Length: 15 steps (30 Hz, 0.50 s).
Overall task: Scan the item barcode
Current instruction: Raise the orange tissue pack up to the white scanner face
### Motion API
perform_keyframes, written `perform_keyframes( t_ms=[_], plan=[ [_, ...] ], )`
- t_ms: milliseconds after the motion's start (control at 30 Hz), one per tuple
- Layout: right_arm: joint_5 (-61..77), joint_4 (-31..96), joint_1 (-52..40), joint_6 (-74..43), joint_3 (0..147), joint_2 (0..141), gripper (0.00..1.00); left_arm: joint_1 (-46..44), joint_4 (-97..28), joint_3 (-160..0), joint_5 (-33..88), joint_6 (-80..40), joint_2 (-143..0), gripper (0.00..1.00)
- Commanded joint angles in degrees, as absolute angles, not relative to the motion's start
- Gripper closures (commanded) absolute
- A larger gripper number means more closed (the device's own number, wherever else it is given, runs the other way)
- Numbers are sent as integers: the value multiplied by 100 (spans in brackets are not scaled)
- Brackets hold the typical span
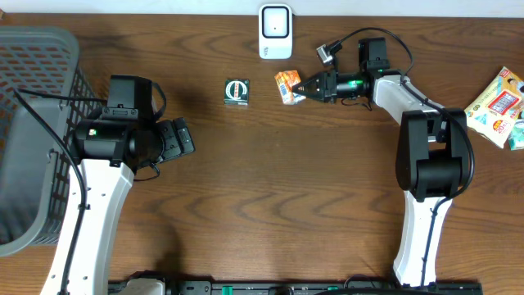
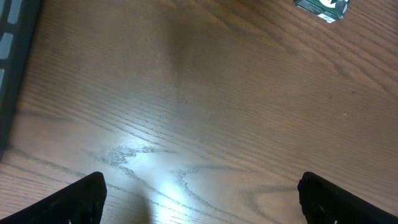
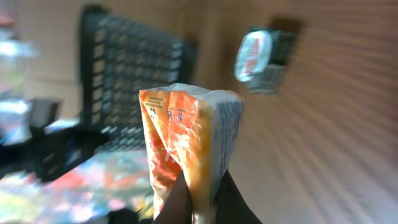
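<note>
The right arm [image 1: 391, 88] reached level toward the scanner [image 1: 275, 31], jaws pinching an orange packet [image 1: 286, 86] near it, while the left arm's [image 1: 106, 139] jaws stood wide.

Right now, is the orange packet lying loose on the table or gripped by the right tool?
Gripped. The right tool is shut on the orange packet, pinching its lower edge in the right wrist view.

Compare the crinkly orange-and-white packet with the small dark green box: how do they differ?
The orange-and-white packet is pinched in the shut right gripper; the dark green box lies free on the wooden table. The packet is soft and crumpled; the box is rigid and square-edged. Both sit near the white device.
</note>
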State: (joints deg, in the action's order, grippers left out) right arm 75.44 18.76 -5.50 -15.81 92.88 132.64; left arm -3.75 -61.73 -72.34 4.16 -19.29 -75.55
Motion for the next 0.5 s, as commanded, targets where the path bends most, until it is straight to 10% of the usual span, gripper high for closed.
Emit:
perform_keyframes(
  t_ms=[0,467],
  plan=[
    [6396,1868,-666,-1772,9249,13080,99,-344,-6204,-7238,399,-1918,-7555,2],
    [1310,3459,-1273,-220,11054,12984,99,-344,-6204,-7238,399,-1918,-7555,2]
  ],
)
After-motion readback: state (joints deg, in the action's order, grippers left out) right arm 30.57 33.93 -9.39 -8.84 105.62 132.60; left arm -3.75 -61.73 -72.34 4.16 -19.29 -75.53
